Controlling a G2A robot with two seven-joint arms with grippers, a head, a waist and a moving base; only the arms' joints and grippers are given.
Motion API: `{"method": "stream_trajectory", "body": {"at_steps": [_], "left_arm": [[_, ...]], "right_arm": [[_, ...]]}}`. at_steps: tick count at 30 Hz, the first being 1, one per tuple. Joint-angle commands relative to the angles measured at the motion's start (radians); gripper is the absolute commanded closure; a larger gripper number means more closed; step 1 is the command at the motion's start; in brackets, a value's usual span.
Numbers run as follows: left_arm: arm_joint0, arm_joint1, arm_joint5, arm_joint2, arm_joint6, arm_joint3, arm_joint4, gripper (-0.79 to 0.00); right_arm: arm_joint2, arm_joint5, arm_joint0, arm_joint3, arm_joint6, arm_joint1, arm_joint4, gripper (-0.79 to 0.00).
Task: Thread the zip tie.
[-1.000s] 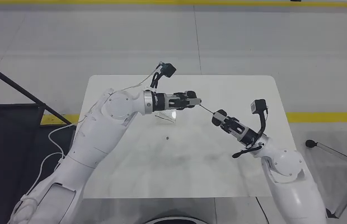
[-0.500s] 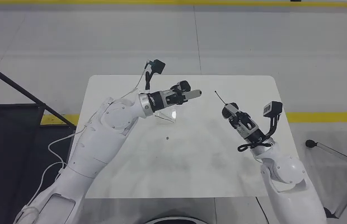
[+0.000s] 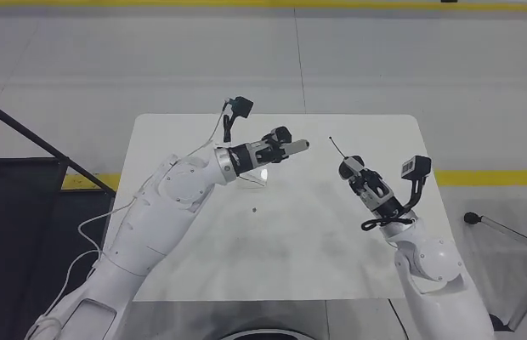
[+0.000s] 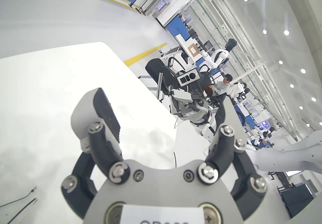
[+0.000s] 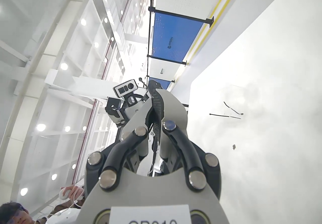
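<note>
Right gripper (image 3: pixel 342 161): clamped on zip tie (image 3: pixel 335 147), tip pointing far; left gripper (image 3: pixel 291 139): released, empty; advise level, slow approach.

A white table (image 3: pixel 331 246) is recorded, its top dulled in grey patches, with two thin dark loose zip ties (image 5: pixel 221 115) laid close together under and just behind the jaws of the left gripper (image 3: pixel 303 144), and a small dark speck (image 3: pixel 254 208) seen near them.
</note>
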Motion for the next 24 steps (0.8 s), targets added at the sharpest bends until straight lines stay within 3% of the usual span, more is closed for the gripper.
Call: {"method": "stream_trajectory", "body": {"at_steps": [1, 6, 10, 13, 19, 24], "left_arm": [[0.003, -0.008, 0.018, 0.019, 0.056, 0.0, 0.017, -0.785], [0.019, -0.036, 0.005, 0.071, 0.187, 0.023, -0.021, -0.785], [0.027, -0.057, -0.025, 0.115, 0.229, 0.05, -0.065, -0.785], [0.024, -0.074, -0.028, 0.148, 0.251, 0.075, -0.082, -0.677], [0.005, -0.103, -0.056, 0.186, 0.269, 0.124, -0.117, -0.582], [-0.01, -0.121, -0.064, 0.201, 0.267, 0.156, -0.123, -0.403]], "right_arm": [[-0.005, -0.019, -0.007, -0.004, -0.035, -0.003, 0.001, 0.0], [-0.03, -0.044, -0.024, -0.021, -0.128, -0.011, -0.057, 0.0], [-0.054, -0.046, -0.028, -0.033, -0.19, -0.017, -0.118, 0.0], [-0.075, -0.042, -0.026, -0.04, -0.226, -0.021, -0.159, 0.0], [-0.109, -0.029, -0.011, -0.034, -0.258, -0.03, -0.205, 0.0], [-0.12, -0.026, -0.005, -0.026, -0.267, -0.034, -0.225, 0.0]]}}
